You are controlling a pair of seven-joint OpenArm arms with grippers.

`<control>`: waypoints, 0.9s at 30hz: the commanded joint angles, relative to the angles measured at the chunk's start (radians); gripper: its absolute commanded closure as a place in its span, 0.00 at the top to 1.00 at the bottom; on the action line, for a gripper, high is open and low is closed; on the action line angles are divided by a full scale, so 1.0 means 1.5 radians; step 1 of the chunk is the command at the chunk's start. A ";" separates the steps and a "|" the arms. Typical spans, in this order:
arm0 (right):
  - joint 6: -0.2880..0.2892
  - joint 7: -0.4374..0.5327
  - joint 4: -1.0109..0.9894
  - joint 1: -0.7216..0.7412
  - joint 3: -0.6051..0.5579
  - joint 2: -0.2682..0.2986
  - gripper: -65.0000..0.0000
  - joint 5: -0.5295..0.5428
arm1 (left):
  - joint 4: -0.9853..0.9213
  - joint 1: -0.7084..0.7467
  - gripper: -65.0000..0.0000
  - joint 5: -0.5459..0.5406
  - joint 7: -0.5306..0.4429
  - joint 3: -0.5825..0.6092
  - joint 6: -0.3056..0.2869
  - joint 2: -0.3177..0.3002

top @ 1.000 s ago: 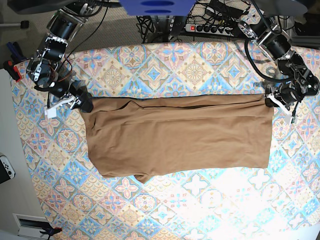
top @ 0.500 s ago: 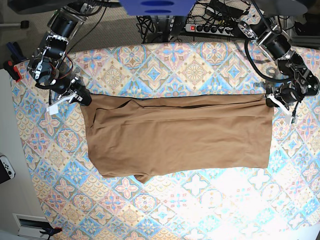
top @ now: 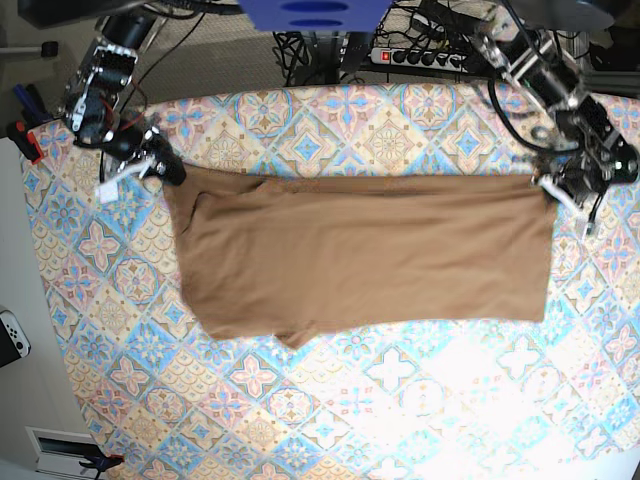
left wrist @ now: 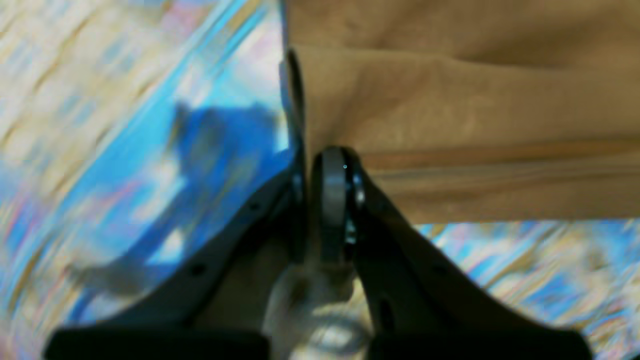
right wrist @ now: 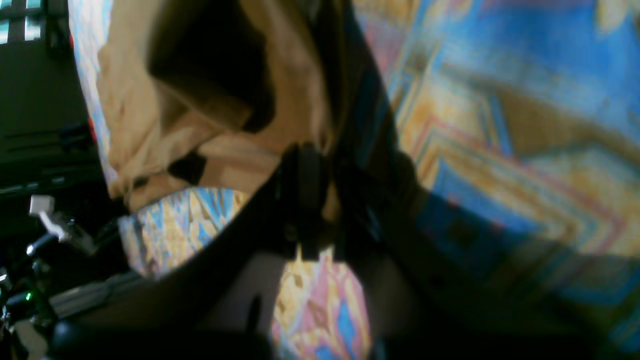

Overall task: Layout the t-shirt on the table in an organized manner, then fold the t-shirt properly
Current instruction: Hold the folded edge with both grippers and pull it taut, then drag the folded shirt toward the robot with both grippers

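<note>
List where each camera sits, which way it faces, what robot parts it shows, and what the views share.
Base: overhead, looking down on the table; both arms show.
Left wrist: behind the left gripper, shut on the t-shirt.
Right wrist: behind the right gripper, shut on lifted cloth.
Shared: the t-shirt and table appear in all three.

The base view looks straight down from high above the whole worktop [top: 400,420], while each wrist view peers close along its own claw at a shirt [top: 360,250] corner the base view also shows.
</note>
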 commanded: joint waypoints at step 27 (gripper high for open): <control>-0.012 -0.023 0.205 -0.145 -0.011 0.007 0.00 -0.020 | 0.179 0.152 0.00 0.000 -0.004 0.003 0.001 0.002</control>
